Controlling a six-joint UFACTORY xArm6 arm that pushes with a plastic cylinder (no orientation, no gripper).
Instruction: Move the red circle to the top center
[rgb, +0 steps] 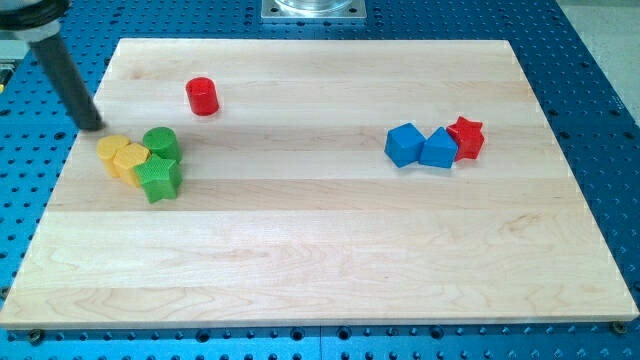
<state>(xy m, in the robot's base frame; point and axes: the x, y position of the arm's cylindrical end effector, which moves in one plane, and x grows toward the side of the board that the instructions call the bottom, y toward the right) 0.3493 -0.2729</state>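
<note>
Red circle (202, 96) sat toward the view's right of my tip (91, 126) and a little nearer the view's top, well apart from it, on bare board (320, 250) in the upper left part. My tip was a bare rod end with nothing to open or close; it was moving at the board's left edge, touching no block, with the yellow and green cluster just below and right of it. Risks, as judged from this layout: the circle needed to travel toward the view's right and slightly up to reach top center, so my tip had to get to the circle's left side first; a push begun off the circle's centre line would likely let the round block roll off the rod and slip sideways. A push angled too steeply up could carry it over the top edge, which lay close. A low sweep out from my tip's spot could clip the green circle (160, 142) or the yellow blocks and scatter that cluster. Count: one red circle; one red star (466, 136), far to the right of my tip; two blue blocks, a cube and a triangle, one (404, 144) touching the other (438, 149), which touched the red star; one green circle; one green star (159, 178) below it; two yellow blocks (113, 150) (131, 160), shapes hard to make out, pressed together and against the green pair. Eight blocks in all.
</note>
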